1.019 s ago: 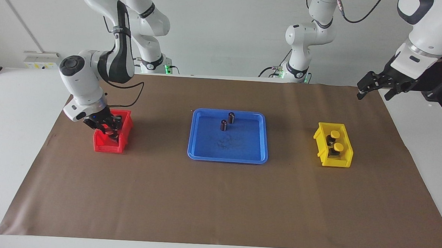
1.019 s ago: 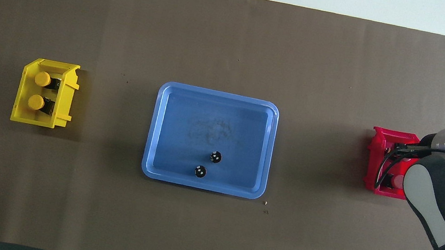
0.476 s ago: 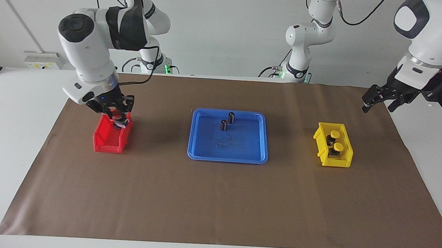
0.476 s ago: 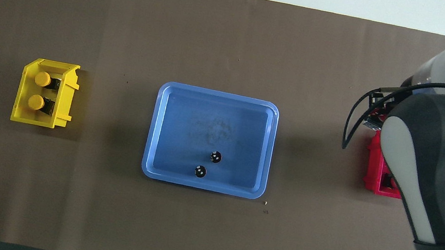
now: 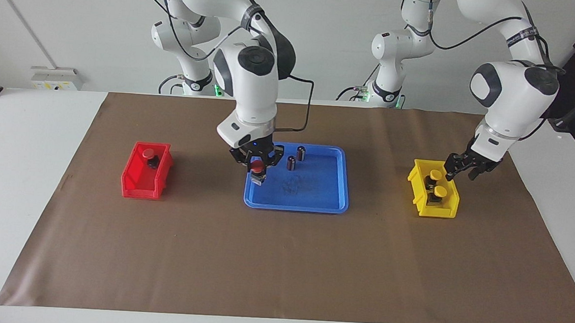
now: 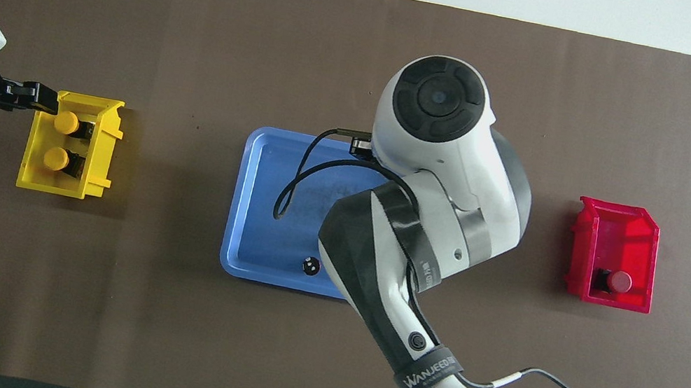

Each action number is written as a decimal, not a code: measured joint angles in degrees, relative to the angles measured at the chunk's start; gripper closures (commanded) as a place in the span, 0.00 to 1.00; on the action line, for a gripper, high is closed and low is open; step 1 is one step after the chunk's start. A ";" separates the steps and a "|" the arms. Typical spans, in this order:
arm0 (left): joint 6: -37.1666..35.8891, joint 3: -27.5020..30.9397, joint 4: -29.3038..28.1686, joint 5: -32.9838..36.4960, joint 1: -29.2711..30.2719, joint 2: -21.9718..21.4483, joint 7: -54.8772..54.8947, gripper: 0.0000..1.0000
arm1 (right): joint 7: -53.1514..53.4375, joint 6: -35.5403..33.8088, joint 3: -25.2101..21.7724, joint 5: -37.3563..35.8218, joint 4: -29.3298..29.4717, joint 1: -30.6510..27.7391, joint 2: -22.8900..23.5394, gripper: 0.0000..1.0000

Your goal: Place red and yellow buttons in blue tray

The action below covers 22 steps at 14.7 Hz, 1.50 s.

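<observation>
Right gripper (image 5: 257, 171): clenched on a red button (image 5: 256, 168), held over the blue tray (image 5: 315, 202) at the edge toward the right arm's end. Button judged light, rigid, smooth-capped; best gripped across the black base.

Left gripper (image 5: 460, 171): over the yellow bin (image 5: 422, 181) holding two yellow buttons (image 5: 440, 191); fingers open.

Second red button (image 5: 148, 153): in the red bin (image 5: 136, 185).

Surface: brown mat (image 5: 282, 264); ample room in the tray beside two maroon cylinders (image 5: 291, 162).

I am working in a robotics lab: two white arms (image 5: 252, 76) are bolted at the edge of a white table (image 5: 28, 133) covered with a brown paper sheet (image 5: 282, 259), cables trail from their bases, a bare white wall (image 5: 323, 35) stands at the back, and small sorting bins (image 5: 146, 176) sit on the sheet.
</observation>
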 measured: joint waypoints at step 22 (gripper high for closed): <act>9.66 -0.02 -4.72 0.00 -1.25 5.00 -0.02 0.99 | -17.32 -4.29 -1.67 -0.19 -10.03 -10.88 -11.61 0.16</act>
